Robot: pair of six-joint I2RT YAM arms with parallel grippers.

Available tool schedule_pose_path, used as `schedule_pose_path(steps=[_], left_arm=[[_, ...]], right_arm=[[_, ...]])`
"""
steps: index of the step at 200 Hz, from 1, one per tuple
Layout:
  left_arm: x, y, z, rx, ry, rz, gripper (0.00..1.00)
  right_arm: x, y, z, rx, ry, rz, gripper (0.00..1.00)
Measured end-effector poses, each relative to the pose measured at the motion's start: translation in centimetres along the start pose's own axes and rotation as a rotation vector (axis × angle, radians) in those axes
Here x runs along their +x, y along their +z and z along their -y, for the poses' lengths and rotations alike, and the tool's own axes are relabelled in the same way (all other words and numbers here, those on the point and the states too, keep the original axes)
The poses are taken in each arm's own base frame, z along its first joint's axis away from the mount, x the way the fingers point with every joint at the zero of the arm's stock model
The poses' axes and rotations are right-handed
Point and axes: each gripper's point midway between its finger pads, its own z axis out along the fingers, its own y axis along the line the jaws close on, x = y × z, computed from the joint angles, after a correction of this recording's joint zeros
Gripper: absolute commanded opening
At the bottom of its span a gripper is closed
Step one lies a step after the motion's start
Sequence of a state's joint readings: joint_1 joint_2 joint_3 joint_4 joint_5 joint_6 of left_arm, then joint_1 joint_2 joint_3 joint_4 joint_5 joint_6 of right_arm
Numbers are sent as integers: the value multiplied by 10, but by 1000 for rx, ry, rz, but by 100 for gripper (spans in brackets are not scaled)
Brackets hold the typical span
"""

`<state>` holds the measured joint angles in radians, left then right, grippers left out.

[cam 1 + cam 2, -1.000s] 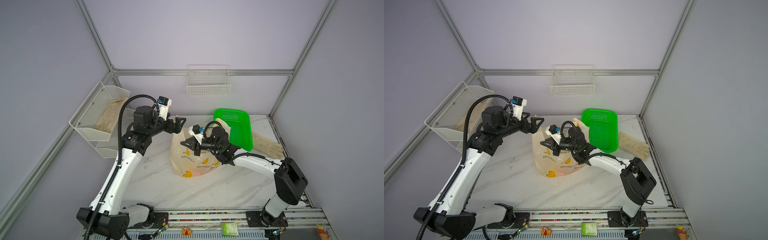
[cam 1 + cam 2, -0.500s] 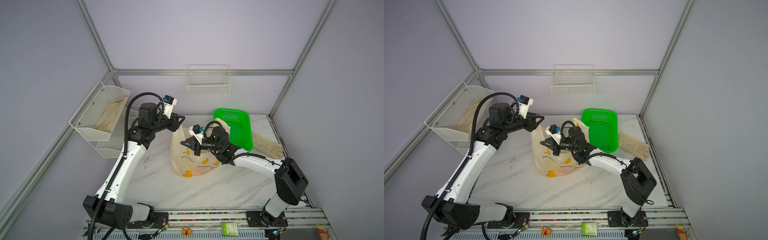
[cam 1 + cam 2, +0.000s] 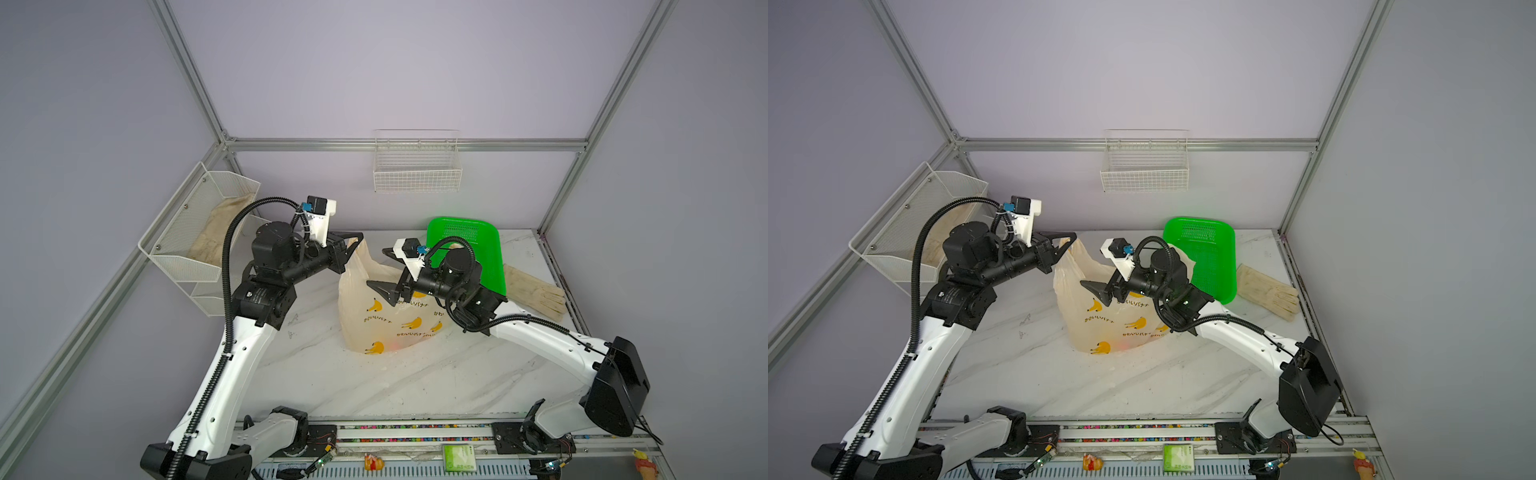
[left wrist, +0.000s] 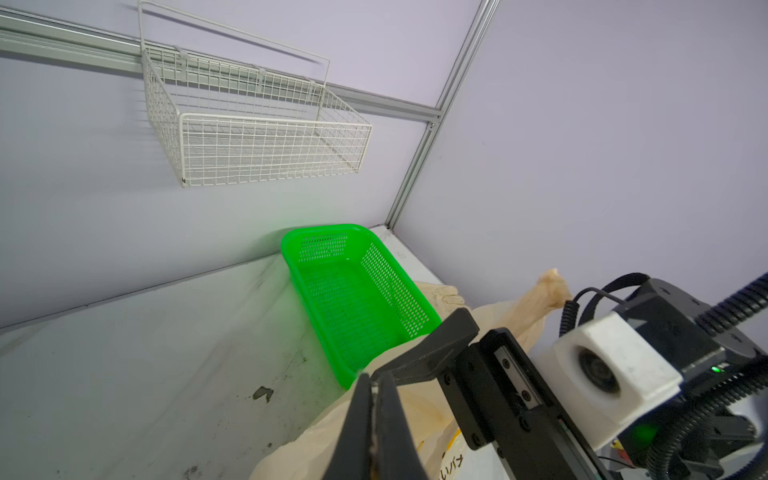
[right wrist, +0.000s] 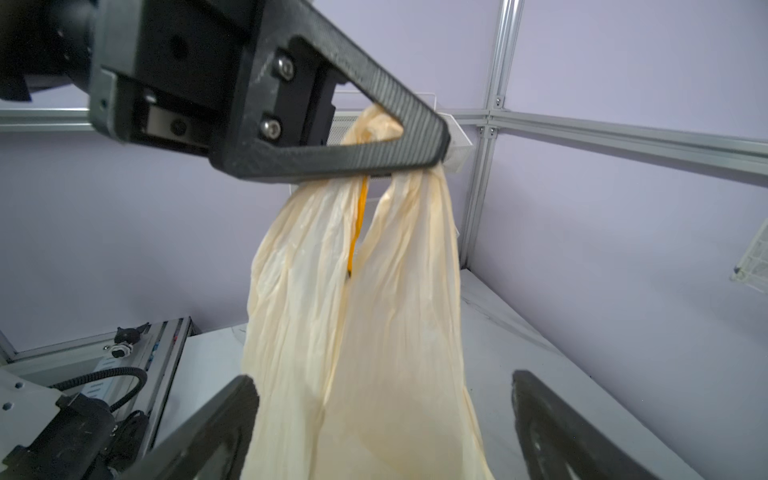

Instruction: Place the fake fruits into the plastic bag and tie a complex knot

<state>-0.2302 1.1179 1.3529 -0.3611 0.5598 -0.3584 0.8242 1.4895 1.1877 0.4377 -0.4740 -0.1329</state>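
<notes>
Left jaws pinch the plastic bag (image 3: 368,332) handle (image 5: 372,129); right jaws spread wide.

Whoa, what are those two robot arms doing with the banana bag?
They are getting it ready to tie. The left claw is pinched shut on one handle of the plastic bag and holds it up, while the bag's bottom sits on the table. The right claw is wide open right by the bag, gripping nothing. Something reddish shows through the bag's bottom, likely fruit. The other handle sticks up loose, and no knot is tied yet.
</notes>
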Motion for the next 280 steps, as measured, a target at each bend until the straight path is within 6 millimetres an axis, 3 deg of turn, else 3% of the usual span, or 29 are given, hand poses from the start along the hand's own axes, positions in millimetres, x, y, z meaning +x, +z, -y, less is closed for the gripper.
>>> schedule_pose_path(steps=[45, 84, 97, 117, 139, 155, 178, 203, 225, 248, 280], left_arm=[[13, 4, -3, 18, -60, -18, 0], [9, 0, 2, 29, -63, -1, 0], [6, -4, 4, 28, -66, 14, 0], [2, -8, 5, 17, -85, 40, 0], [5, -11, 4, 10, -118, 51, 0], [9, -10, 1, 4, -136, 48, 0], [10, -9, -1, -1, -126, 45, 27], [12, -10, 0, 2, -64, 36, 55], [20, -10, 2, 18, 9, 4, 67], [30, -10, 3, 31, 73, -38, 69], [41, -6, 2, 52, 97, -84, 55]], right_arm=[[12, 21, -1, -38, 19, 21, 97], [17, 43, -13, -164, 60, 48, 93], [18, 45, -21, -201, 70, 63, 83], [21, 48, -35, -248, 85, 90, 62], [26, 48, -43, -268, 104, 118, 31], [32, 48, -44, -269, 120, 122, 16], [39, 46, -42, -260, 116, 122, 0], [46, 44, -44, -264, 114, 110, 0], [51, 42, -48, -288, 106, 99, 0], [53, 40, -51, -321, 99, 91, 0], [54, 37, -54, -351, 88, 86, 0]])
